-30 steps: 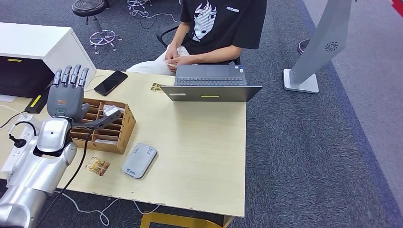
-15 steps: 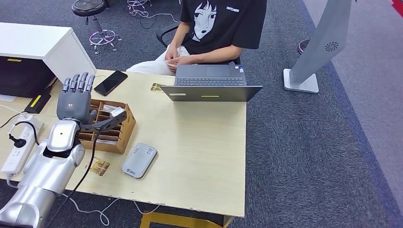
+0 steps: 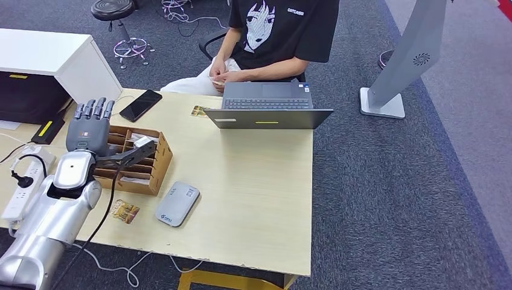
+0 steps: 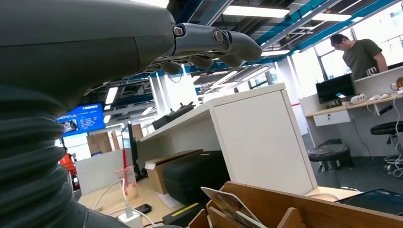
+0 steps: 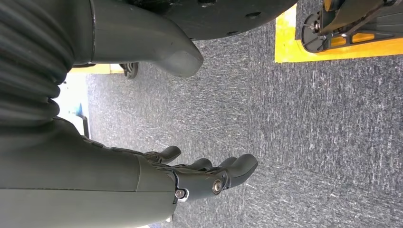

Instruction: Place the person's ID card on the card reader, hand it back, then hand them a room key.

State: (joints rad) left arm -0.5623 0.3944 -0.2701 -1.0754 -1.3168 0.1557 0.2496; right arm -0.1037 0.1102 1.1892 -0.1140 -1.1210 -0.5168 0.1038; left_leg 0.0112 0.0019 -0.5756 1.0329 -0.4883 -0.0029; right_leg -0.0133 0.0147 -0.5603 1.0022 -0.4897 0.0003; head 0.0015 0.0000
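Note:
My left hand point(image 3: 86, 134) hangs over the left end of a brown cardboard card box point(image 3: 145, 174), fingers upright and apart, thumb reaching across the box's compartments. It holds nothing. In the left wrist view the fingers point(image 4: 209, 45) float above the box wall point(image 4: 304, 209) and the cards point(image 4: 223, 202) standing in it. The grey card reader point(image 3: 177, 203) lies right of the box, with a gold patterned card point(image 3: 124, 211) on the table beside it. The seated person holds a small card point(image 3: 216, 79) in both hands. My right hand point(image 5: 209, 178) hangs over carpet, holding nothing.
An open laptop point(image 3: 268, 109) sits in front of the person, with another card point(image 3: 198, 110) at its left and a black phone point(image 3: 140, 104) farther left. A power strip point(image 3: 21, 187) and cables lie by my left arm. A white cabinet point(image 3: 54, 57) stands at back left.
My left hand swung slightly right over the box, then drifted back left and a little lower. The person and the things on the table have not moved.

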